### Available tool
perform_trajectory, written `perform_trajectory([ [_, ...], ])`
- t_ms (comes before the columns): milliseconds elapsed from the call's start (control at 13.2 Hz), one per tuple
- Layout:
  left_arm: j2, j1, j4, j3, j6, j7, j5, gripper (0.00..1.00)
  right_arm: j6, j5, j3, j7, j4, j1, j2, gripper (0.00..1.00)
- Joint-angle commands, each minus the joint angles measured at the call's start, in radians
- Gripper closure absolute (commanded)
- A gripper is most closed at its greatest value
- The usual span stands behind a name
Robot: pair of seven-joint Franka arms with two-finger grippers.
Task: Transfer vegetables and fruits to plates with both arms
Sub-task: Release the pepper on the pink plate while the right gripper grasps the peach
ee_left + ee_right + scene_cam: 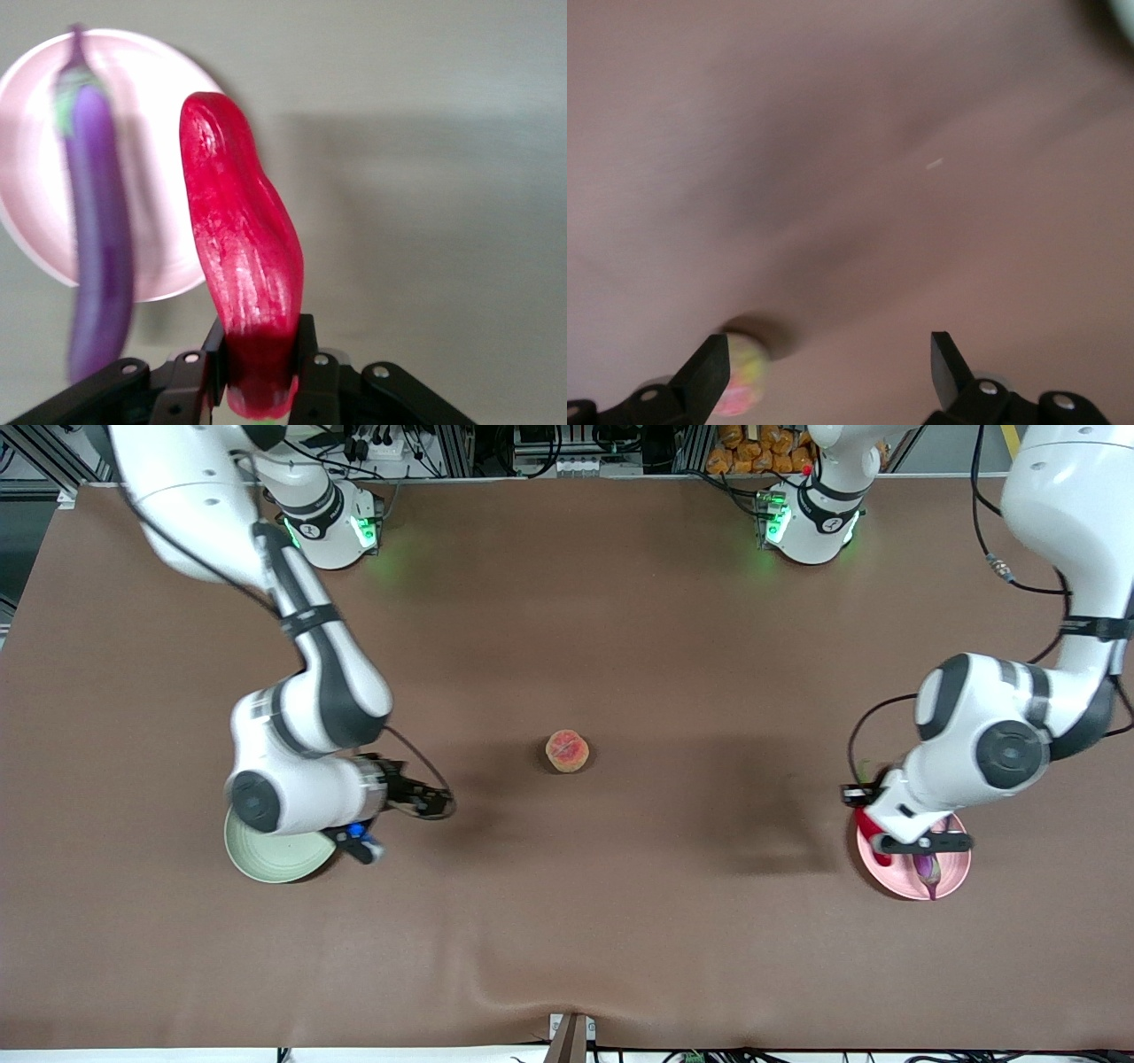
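The left claw (pixel 257 376) grips a red chili pepper (pixel 241 266) over the pink plate (pixel 952 877) at the left arm's end of the table (pixel 567 646), its fingers clamped on one end of it. A purple eggplant (pixel 96 221) lies in that plate. The right claw (pixel 828 367) hangs with jaws wide apart and nothing between them, over bare table beside the green plate (pixel 266 864). A peach (pixel 567 750) sits alone mid-table, well apart from both plates.
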Motion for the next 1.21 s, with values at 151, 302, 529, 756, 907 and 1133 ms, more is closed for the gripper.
perform_trajectory([
  [151,0.094,0.022,0.092,0.022,-0.02,-0.036,0.095,1.0,0.245,0.055,-0.011,0.278,0.0,0.177,0.051,0.0],
  [302,0.13,0.022,0.126,0.034,-0.02,-0.027,0.107,1.0,0.319,0.038,-0.017,0.352,-0.002,0.26,0.097,0.0],
  [529,0.153,0.014,0.129,0.036,-0.02,-0.031,0.107,0.86,0.332,0.009,-0.019,0.355,-0.003,0.294,0.137,0.0],
  [756,0.156,0.014,0.15,0.036,-0.02,-0.028,0.12,0.0,0.332,0.0,-0.019,0.356,-0.006,0.303,0.151,0.0],
  [907,0.154,0.022,0.173,0.036,-0.02,-0.022,0.12,0.0,0.333,0.004,-0.019,0.387,-0.005,0.337,0.168,0.0],
  [1133,0.084,0.028,0.184,0.03,-0.029,-0.001,0.121,0.0,0.358,-0.064,-0.021,0.387,-0.008,0.389,0.178,0.0],
])
